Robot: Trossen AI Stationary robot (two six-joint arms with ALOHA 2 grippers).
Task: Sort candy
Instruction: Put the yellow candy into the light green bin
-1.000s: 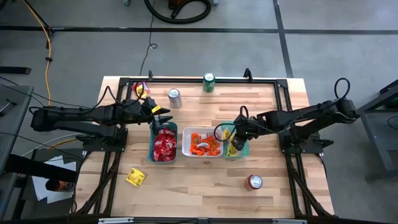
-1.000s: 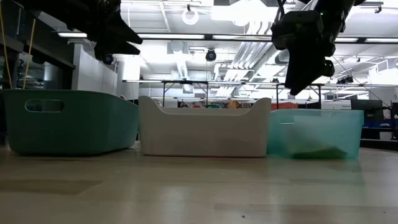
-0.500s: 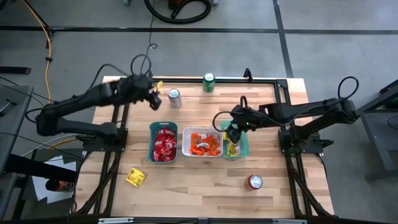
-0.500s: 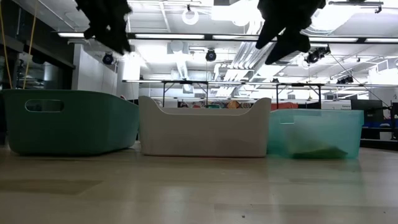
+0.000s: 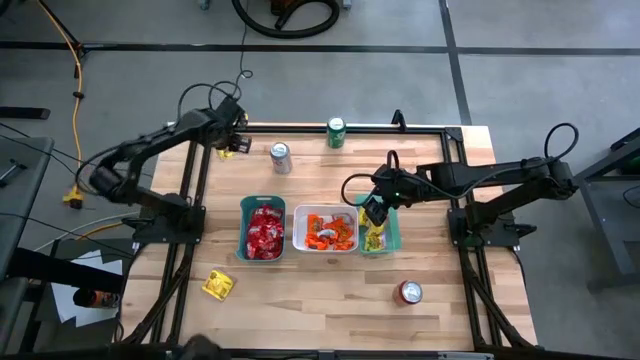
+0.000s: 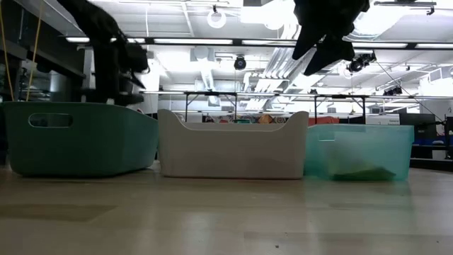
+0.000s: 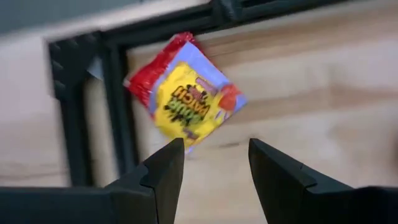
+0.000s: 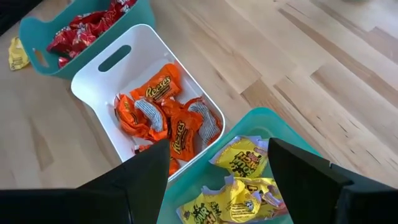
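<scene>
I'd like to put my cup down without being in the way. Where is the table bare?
The front strip is widest: bare wood between the loose yellow packet and the red can. It is crowded mid-table at the three trays, where the right gripper hovers, and at the back left corner, where the left gripper works near the silver can.

3 cans: green, silver, red.

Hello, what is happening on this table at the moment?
Two robot arms are sorting candy into three trays: red, orange and yellow. The left gripper, fingers open, is at the table's far left corner over a yellow candy packet. The right gripper, also open and empty, hangs over the light teal tray of yellow candy. Another yellow packet lies unsorted.
</scene>
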